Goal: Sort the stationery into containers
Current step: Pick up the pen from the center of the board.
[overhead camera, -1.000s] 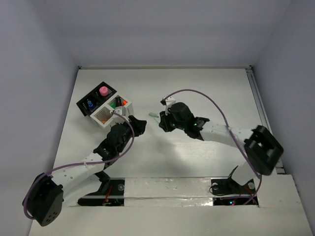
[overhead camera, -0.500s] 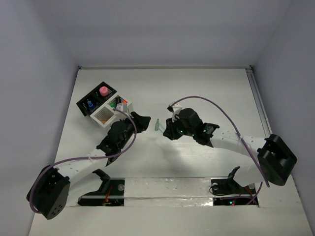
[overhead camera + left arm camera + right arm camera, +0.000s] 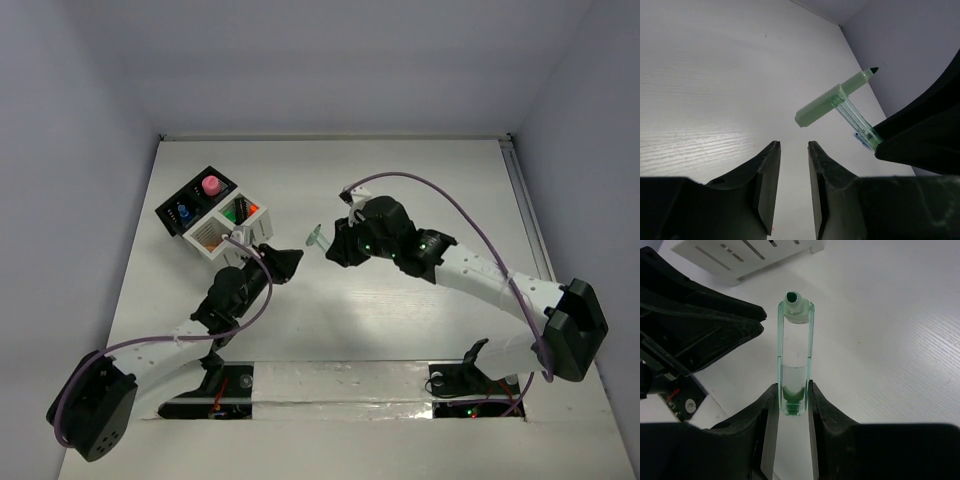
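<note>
1. The right pincer (image 3: 334,246) is clamped on a mint green marker (image 3: 318,238).
2. The wrist view shows the right pincer (image 3: 790,390) gripping the see-through part of the marker (image 3: 795,340), and the green end points away from the fingers.
3. The marker is held up above the white bench (image 3: 420,180), near its middle, not in any box.
4. The left pincer (image 3: 285,262) is just beside the marker, on its left.
5. In its own view the left pincer (image 3: 793,146) has its jaws almost together with a thin gap, and nothing is between them. The marker (image 3: 821,107) hangs just ahead of them.
6. The black box (image 3: 167,212) and the white box (image 3: 213,250) sit joined at the far left of the bench.
7. A thick, round pink object (image 3: 211,185) and a blue pen (image 3: 183,213) stand in the black box.
8. Orange and green pens (image 3: 241,210) are in the white box.
</note>
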Controlling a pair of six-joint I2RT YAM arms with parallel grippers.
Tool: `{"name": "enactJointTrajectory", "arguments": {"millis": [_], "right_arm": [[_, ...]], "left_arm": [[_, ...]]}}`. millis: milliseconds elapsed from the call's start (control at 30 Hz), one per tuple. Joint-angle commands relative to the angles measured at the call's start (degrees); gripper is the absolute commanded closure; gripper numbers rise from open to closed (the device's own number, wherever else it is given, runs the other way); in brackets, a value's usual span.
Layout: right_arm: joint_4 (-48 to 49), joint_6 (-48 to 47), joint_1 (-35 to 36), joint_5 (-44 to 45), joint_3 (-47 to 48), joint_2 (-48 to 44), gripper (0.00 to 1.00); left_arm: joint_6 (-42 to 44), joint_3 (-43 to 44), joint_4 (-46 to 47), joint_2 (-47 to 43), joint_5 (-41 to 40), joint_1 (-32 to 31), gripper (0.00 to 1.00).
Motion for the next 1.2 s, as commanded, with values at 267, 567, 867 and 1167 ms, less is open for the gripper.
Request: {"name": "enactJointTrajectory", "arguments": {"millis": [267, 567, 867, 1167], "right_arm": [[-4.76, 2.64, -0.42, -4.86, 5.44, -2.14, 1.0], [-5.64, 2.91, -0.94, -9.34, 6.41, -2.94, 1.0], [-7.83, 3.0, -1.47, -11.98, 7.64, -3.02, 1.0], [-9.42, 3.08, -2.09, -11.46, 8.26, -4.34, 1.0]], "left_arm": [[8.99, 1.73, 7.97, -0.05, -2.02, -4.94, 0.55], [13.12, 4.28, 7.8, 2.59, -4.22, -8.28, 0.55], [15.94, 5.6, 7.44, 2.86, -7.82, -11.45, 0.6], [16.47, 6.21, 5.78, 2.51, -8.26, -13.56, 0.97]]}}
